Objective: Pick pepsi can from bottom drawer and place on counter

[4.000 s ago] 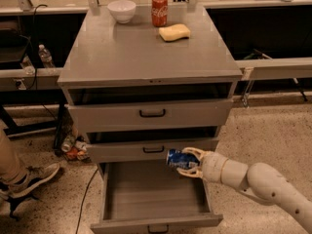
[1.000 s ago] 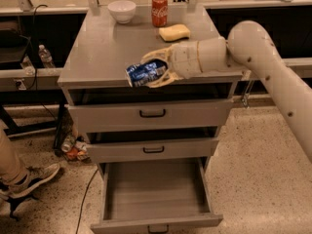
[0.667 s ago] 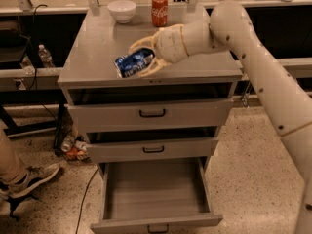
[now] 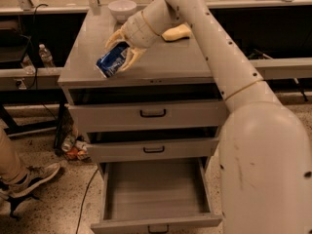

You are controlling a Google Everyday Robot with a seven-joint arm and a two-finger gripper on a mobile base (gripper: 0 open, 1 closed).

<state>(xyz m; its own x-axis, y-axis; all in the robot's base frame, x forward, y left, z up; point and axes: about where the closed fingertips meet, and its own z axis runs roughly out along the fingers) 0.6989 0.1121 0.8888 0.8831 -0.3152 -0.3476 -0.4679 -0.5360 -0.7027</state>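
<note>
Right the tilted blue aluminium pepsi can [image 4: 110, 62], pinched in cream two-finger gripper [image 4: 120, 51] at near-left edge of flat grey counter [image 4: 165, 58], before releasing.

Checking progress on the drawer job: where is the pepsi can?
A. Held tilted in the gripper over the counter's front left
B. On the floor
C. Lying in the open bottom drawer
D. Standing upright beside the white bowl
A: the gripper is closed around the tilted pepsi can over the front-left part of the counter, and the open bottom drawer holds nothing.
</note>
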